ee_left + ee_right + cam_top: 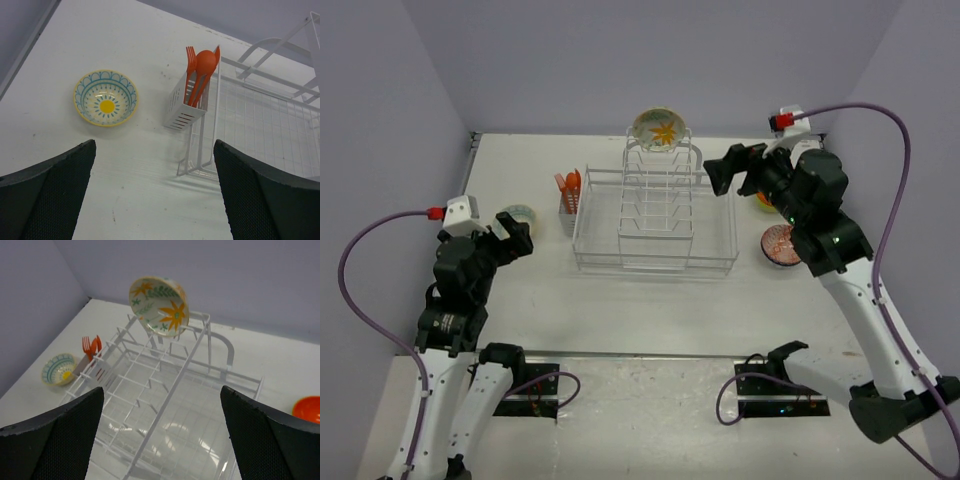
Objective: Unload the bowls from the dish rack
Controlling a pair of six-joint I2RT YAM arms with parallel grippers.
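The cream flower bowl (160, 305) stands on edge at the far end of the central slots of the dish rack (655, 266). A blue-patterned bowl (105, 97) sits on the table (620, 300) left of the cutlery holder (180, 107); a dark red-patterned bowl (780, 243) and an orange bowl (307, 409) lie right of the rack. The left gripper (154, 150) and right gripper (162, 395) both gape wide, empty

No text, label or number can be read anywhere.

The dish rack (655, 215) is white. The cream bowl (159, 305) has orange flowers. The blue-and-yellow bowl (105, 97) has arches. The red bowl (780, 243) looks spotty.
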